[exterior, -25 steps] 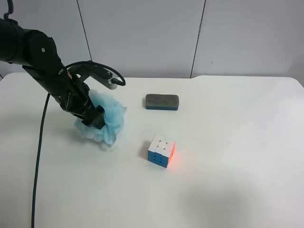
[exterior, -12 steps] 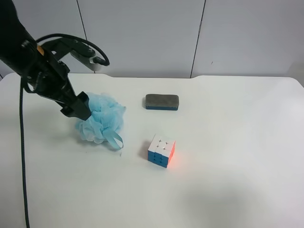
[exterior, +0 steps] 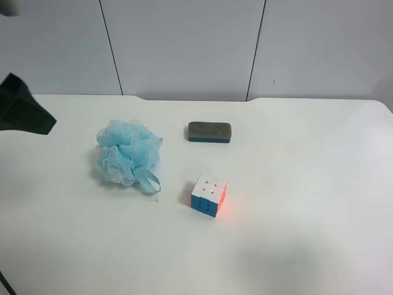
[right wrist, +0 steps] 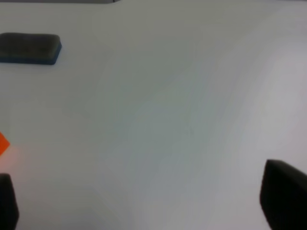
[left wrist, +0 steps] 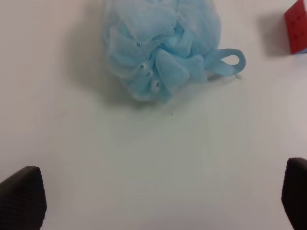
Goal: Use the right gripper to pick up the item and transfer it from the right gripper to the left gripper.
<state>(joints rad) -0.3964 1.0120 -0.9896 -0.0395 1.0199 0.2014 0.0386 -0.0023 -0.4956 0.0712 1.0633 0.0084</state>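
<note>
Left gripper (left wrist: pixel 153 196) wide open and empty above table (exterior: pixel 295 246), bath pouf (exterior: pixel 128 153) just ahead, right gripper (right wrist: pixel 144 201) wide open, empty.

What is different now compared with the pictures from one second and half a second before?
The arm at the exterior high view's left has let go of the bath pouf and pulled back toward that view's left edge; only a dark part remains visible. The left gripper is open above the table, the pouf lying free. The eraser block and puzzle cube stayed in place.
</note>
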